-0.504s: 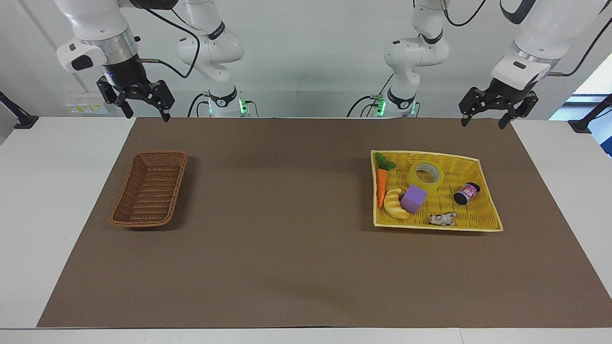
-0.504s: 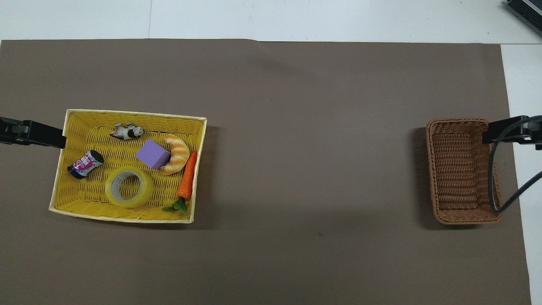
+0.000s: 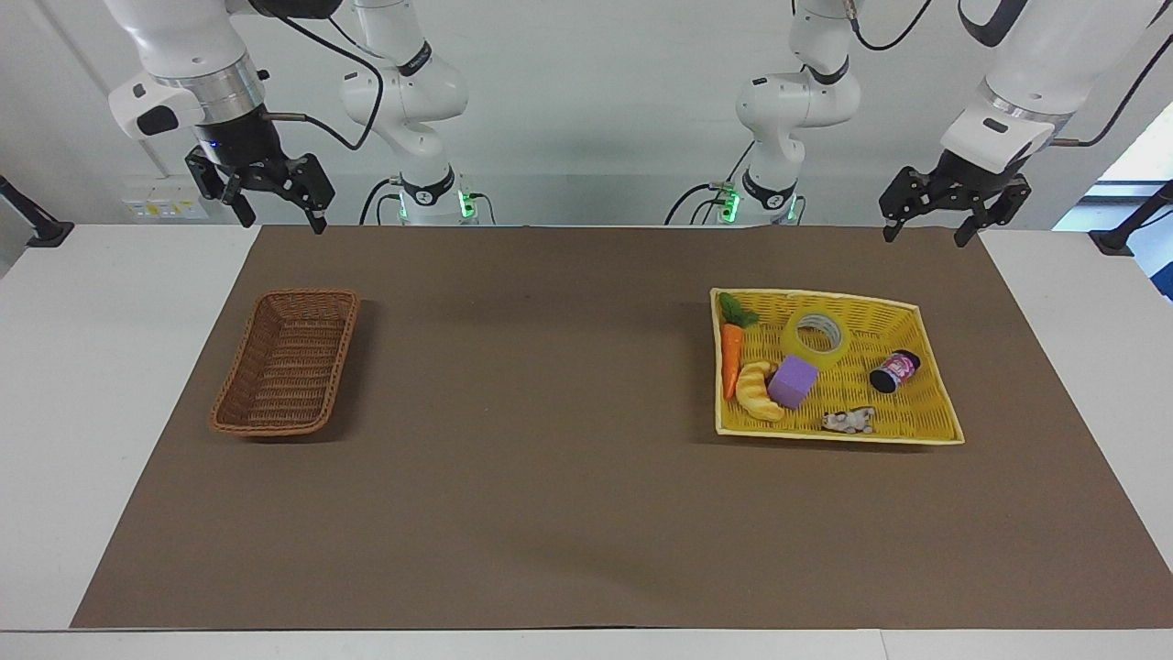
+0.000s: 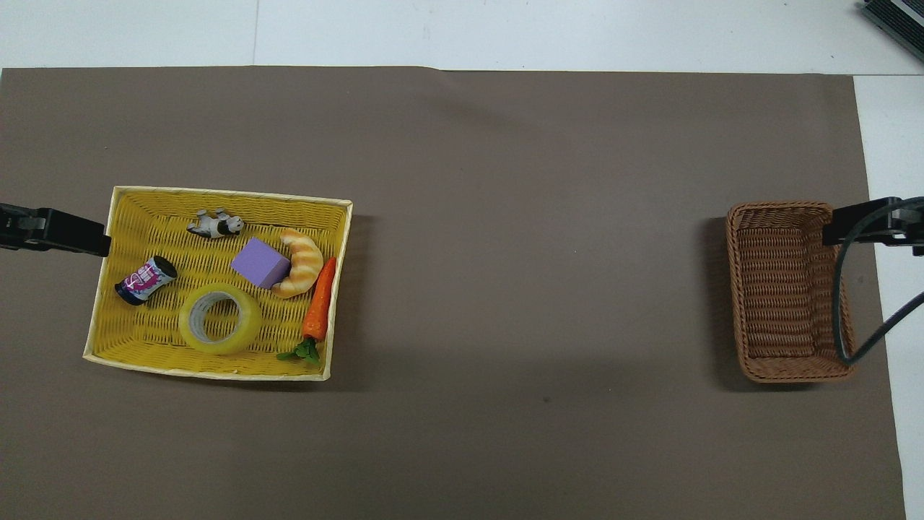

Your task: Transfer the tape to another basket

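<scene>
Lying flat in yellow basket (image 3: 930,380), tape (image 3: 818,337) crowding purple block (image 3: 793,381); risking nudging block while descending; left gripper (image 3: 931,234) and right gripper (image 3: 280,220) hanging spread, empty; brown basket (image 3: 240,403) waiting.

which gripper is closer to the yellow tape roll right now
Left. The left gripper hangs open at the tape's end of the table, beside the yellow basket. The right gripper waits open over the table's edge by the brown basket.
</scene>
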Controlling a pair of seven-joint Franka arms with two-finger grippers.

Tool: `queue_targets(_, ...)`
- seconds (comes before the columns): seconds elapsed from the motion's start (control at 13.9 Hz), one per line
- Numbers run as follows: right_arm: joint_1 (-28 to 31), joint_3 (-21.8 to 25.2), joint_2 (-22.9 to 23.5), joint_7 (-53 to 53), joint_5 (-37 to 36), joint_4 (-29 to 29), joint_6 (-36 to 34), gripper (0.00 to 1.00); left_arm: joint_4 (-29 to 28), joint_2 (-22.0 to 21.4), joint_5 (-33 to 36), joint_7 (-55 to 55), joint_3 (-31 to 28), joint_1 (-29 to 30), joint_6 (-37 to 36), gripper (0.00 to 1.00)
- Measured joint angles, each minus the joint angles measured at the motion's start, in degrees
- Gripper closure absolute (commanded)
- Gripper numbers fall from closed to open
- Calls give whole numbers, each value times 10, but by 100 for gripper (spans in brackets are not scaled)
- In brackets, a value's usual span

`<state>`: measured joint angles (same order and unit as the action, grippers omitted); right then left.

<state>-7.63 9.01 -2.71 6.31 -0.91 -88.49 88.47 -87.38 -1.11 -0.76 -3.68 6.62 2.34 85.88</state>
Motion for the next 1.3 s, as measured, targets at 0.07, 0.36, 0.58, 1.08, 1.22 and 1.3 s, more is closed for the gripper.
queue_targets(0.07,0,0,0,0,0,0,0,0,0,0,0,0,0,0,0,0)
queue_targets(0.36,0,0,0,0,0,0,0,0,-2,0,0,0,0,0,-1,0)
queue_targets(0.58,0,0,0,0,0,0,0,0,-2,0,0,0,0,0,-1,0)
queue_targets(1.08,0,0,0,0,0,0,0,0,-6,0,0,0,0,1,-2,0)
queue_targets(1.22,0,0,0,0,0,0,0,0,-10,0,0,0,0,1,-2,0)
queue_targets(1.3,0,0,0,0,0,0,0,0,-14,-2,0,0,0,1,-2,0)
